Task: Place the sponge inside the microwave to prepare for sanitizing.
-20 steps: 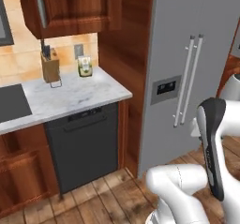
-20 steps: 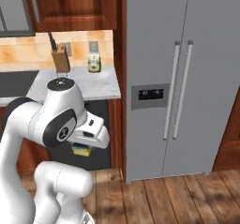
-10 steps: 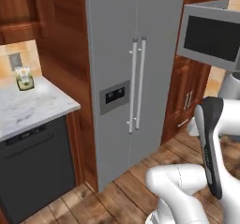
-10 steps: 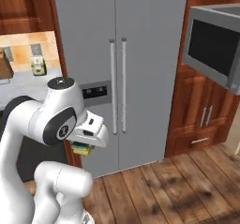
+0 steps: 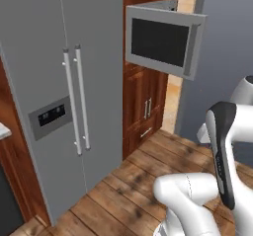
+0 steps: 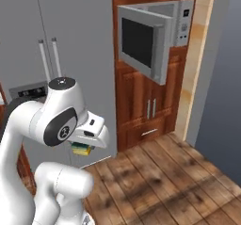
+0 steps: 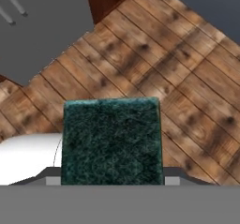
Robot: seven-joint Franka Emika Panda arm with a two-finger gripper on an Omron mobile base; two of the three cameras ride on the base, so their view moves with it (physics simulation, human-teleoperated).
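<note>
While the base faces the cabinets, the sponge [image 7: 111,141], green scrub layer toward the camera, sits clamped in the gripper [image 6: 81,148] at lower left of the right base view. Microwave [image 6: 155,38]: upper centre, door [image 5: 163,42] swung open. Fridge [image 5: 59,82]: left. Risk: the projecting door could catch the rising arm and knock the sponge loose.

No text, label, brand or number can be read anywhere.

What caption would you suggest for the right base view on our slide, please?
The arm carries the sponge low in its hand toward the open-doored microwave beside the fridge.
</note>
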